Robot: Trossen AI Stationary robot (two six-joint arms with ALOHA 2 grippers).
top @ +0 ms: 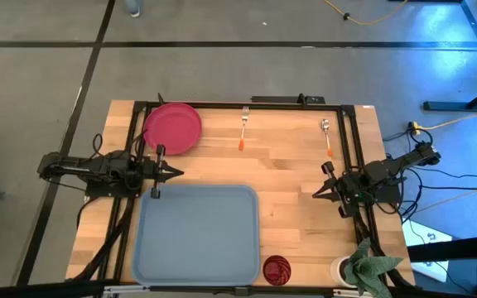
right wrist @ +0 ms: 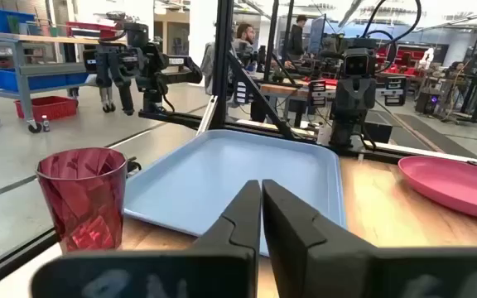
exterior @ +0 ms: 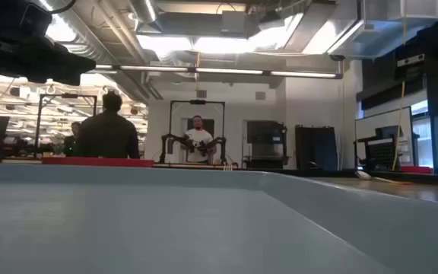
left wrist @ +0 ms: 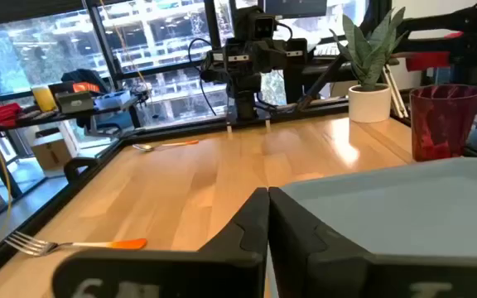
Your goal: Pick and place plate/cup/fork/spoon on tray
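Tray (top: 195, 233): large blue-grey rectangle, rounded corners, raised rim, nothing lying in it. Sits on the near half of the wooden table (top: 292, 174), long axis running side to side in the high view.

Plate (top: 172, 128): round, flat, pink-red, at the far left corner, well apart from the tray.

Cup (top: 277, 270): small, dark red, faceted wall, upright just beside the tray's near right corner.

Fork (top: 243, 129): silver prongs point to the far edge, orange handle toward the tray; far centre.

Spoon (top: 327, 136): silver bowl at the far end, orange handle slanting nearer; far right.

Left gripper (top: 175, 173): fingers pressed together, holding nothing, just off the tray's far left corner.

Right gripper (top: 317, 191): fingers nearly touching, nothing between them, at the table's right side, pointing toward the tray.
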